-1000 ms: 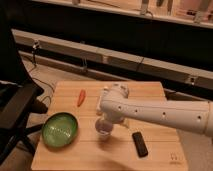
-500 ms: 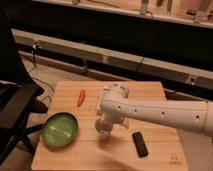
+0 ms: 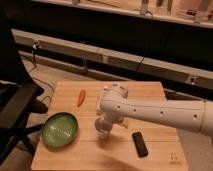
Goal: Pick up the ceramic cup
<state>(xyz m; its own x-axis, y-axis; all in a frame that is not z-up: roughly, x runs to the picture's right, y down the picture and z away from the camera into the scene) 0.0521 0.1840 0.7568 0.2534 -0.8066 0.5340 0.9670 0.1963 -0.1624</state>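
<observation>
1. Wood of a pale tone is seen across the table, which is set in the middle of the view with a dark floor and a long low ledge behind it
2. A white arm is stretched in from the right edge over the table, and its rounded end is bent down near the table's middle
3. The gripper is found beneath that rounded end, held some way above the wood and placed right at the cup
4. Its fingers are spread wide; the cup is seen between or just under them, and whether it is touched by them cannot be told
5. The ceramic cup, small, round and whitish, is set on the wood in the front middle of the table and is partly covered from above by the gripper
6. A green plate is laid to the left of the cup, near it but apart, toward the front left corner of the table
7. A thin orange-red thing is laid behind the plate, toward the back left, apart from the arm
8. A flat black oblong is laid at an angle to the right of the cup, near the front edge and apart from the cup
9. A black chair is seen at the left edge, beside the table
</observation>
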